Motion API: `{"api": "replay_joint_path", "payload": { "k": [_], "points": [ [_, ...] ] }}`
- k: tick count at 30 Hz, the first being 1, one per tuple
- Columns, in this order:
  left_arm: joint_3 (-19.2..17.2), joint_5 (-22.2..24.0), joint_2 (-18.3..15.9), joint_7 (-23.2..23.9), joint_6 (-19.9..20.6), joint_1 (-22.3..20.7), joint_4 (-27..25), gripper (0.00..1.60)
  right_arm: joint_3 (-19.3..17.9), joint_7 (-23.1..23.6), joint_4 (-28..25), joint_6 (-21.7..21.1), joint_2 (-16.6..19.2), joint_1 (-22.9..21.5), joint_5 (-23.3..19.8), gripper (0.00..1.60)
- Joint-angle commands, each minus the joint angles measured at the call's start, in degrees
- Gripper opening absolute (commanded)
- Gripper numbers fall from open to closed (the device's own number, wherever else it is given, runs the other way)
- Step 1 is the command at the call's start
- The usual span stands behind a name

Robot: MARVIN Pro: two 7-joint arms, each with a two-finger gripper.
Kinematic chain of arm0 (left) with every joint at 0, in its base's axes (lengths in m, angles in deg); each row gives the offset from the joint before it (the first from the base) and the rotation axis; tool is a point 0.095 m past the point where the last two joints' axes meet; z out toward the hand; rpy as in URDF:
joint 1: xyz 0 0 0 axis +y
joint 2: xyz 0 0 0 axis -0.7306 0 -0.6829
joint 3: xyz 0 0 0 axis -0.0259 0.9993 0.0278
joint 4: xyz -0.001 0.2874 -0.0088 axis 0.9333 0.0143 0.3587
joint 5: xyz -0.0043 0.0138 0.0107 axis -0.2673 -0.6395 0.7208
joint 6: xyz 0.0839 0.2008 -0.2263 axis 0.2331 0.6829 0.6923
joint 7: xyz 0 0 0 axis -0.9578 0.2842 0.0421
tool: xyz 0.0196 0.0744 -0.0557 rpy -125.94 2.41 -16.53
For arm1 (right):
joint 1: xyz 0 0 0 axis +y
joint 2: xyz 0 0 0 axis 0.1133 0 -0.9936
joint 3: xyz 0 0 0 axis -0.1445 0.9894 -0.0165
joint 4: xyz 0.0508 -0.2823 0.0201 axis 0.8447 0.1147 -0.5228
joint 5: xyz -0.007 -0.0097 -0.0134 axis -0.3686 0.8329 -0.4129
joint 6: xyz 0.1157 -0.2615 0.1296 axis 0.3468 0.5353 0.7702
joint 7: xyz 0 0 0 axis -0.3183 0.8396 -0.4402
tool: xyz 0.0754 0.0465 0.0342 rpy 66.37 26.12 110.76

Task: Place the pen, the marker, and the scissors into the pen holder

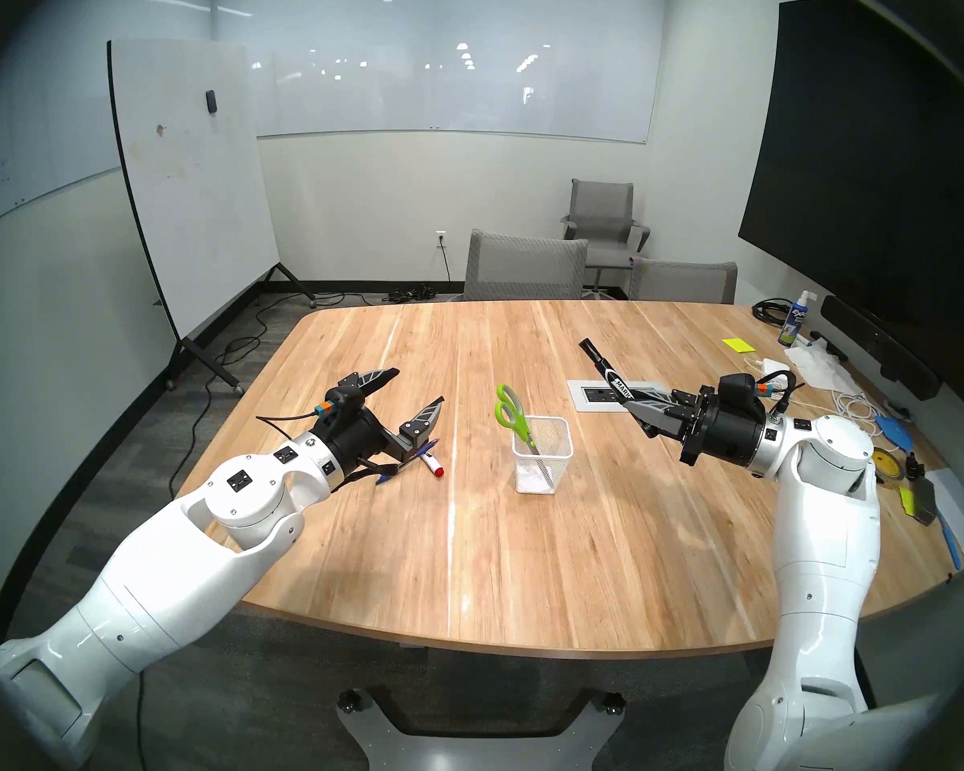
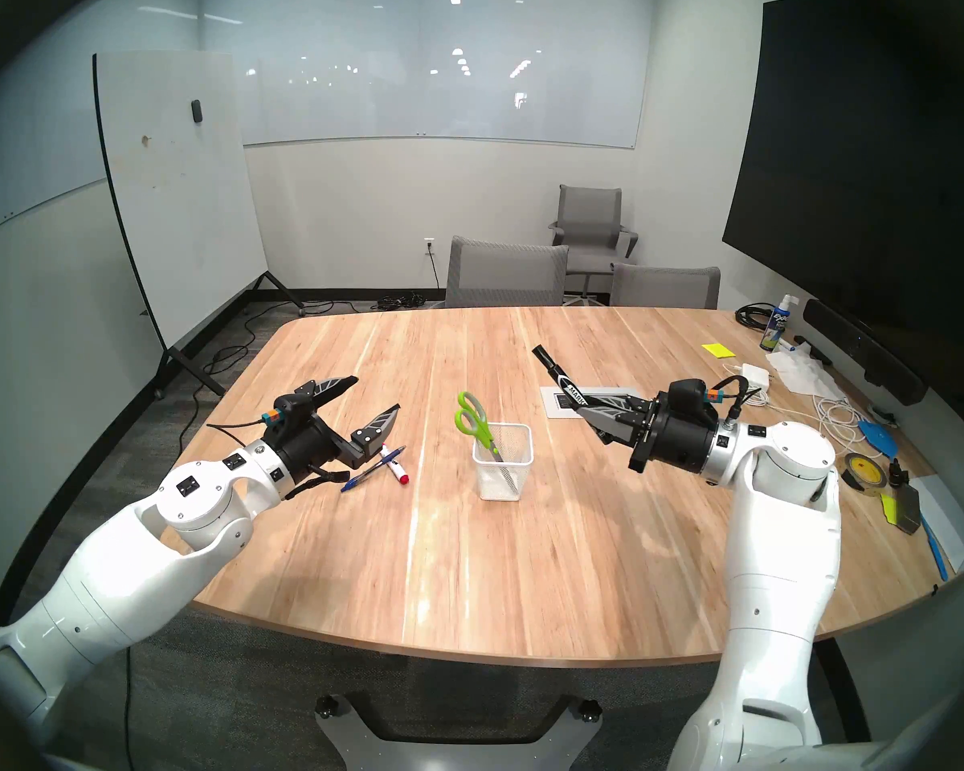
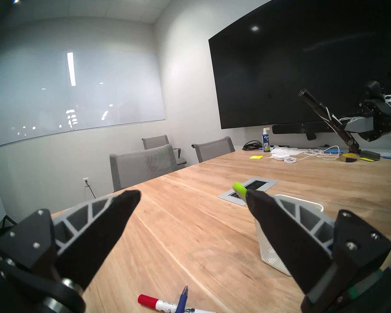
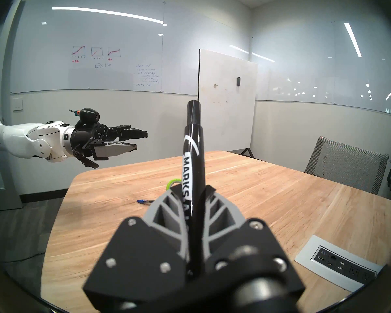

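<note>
the pen holder (image 1: 543, 461), a white wire-mesh cup, stands upright near the middle of the wooden table (image 1: 524, 558), and everything else is placed from it. the scissors (image 1: 512, 416) already stand inside it, blades down in the mesh, with the lime-green handles sticking up over the rim on the side toward the left arm. to the left of the pen holder, well apart from it, the blue pen (image 1: 410, 464) lies flat on the table, crossing over a white marker with red ends (image 1: 431, 465). the left gripper (image 1: 413, 391) hangs above that pair, level with the tabletop, its jaws spread wide with nothing between them; in the left wrist view the pen holder's mesh wall shows partly behind the gripper's right-hand finger. to the right of the pen holder and farther back, the right gripper (image 1: 638, 414) is raised above the table, its jaws clamped tight on the black marker (image 1: 608, 369), which juts out past the fingertips, slanting up and to the left, toward the pen holder's side, above a grey power outlet panel (image 1: 585, 400) set into the table.
</note>
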Motion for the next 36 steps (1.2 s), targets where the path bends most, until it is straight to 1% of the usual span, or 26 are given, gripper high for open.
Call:
{"api": "replay_joint_path", "payload": {
  "k": [1,10,20,36],
  "points": [
    [0.34,-0.29,2.8,-0.03,0.09,-3.78,0.17,1.6,0.14,-0.04,-1.03,-0.12,-0.1,-0.94,-0.39,0.0],
    [2.11,-1.32,5.14,0.22,2.0,-6.69,0.24,1.6,0.09,-0.04,-1.02,-0.11,-0.15,-0.97,-0.31,0.0],
    [4.91,-3.15,8.55,0.44,4.35,-10.23,1.84,1.6,0.04,-0.04,-1.03,-0.11,-0.2,-0.99,-0.24,0.0],
    [7.14,-4.55,11.45,0.34,5.56,-12.45,4.03,1.6,-0.01,-0.04,-1.06,-0.14,-0.26,-1.01,-0.17,0.0]
  ]
}}
